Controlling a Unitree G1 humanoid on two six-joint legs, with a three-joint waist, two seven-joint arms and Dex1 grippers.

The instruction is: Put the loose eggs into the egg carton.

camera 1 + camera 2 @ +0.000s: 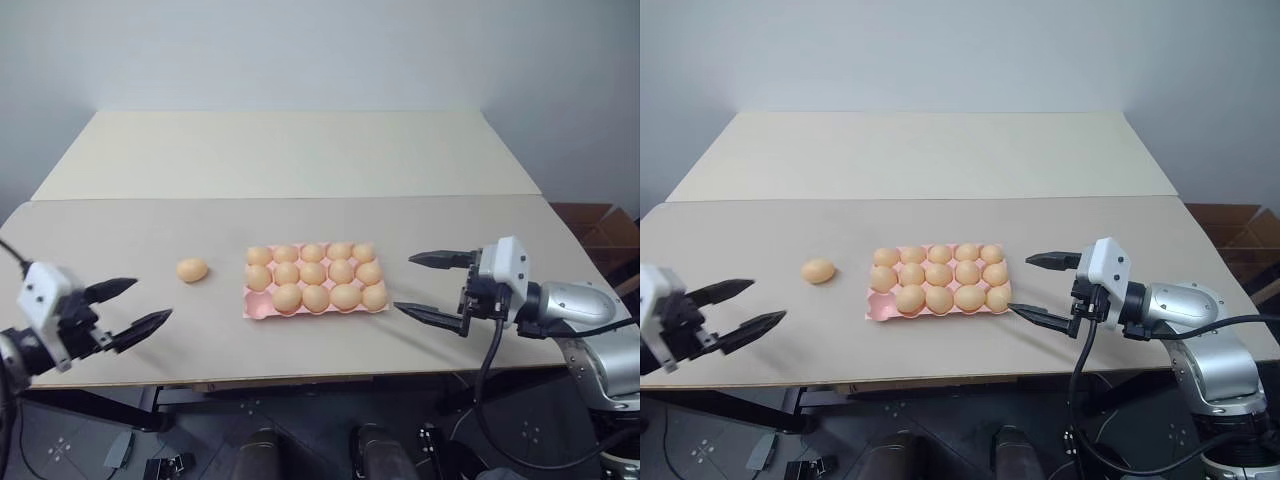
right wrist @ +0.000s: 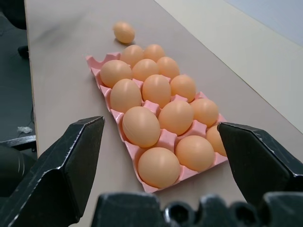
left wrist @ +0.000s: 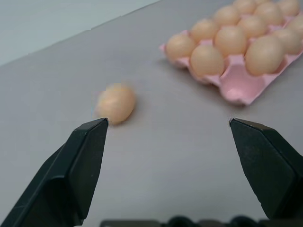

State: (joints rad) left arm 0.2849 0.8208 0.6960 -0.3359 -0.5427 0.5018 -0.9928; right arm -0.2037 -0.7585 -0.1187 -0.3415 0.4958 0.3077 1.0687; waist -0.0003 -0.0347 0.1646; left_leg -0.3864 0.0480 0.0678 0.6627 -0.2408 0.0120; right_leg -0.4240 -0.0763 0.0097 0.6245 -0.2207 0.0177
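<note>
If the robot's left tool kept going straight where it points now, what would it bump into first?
Probably the loose pale orange-tan egg on the beige table: it lies just ahead of the open left tool, slightly off centre, so depth is uncertain.

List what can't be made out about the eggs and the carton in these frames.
- Left wrist view: the egg carton is cut off by the picture's edges, so its eggs cannot be counted there.
- Right wrist view: the corner egg is partly hidden behind one of the jaws of the right gripper.
- Head views: the floors of the filled cups are hidden by the eggs in them.
</note>
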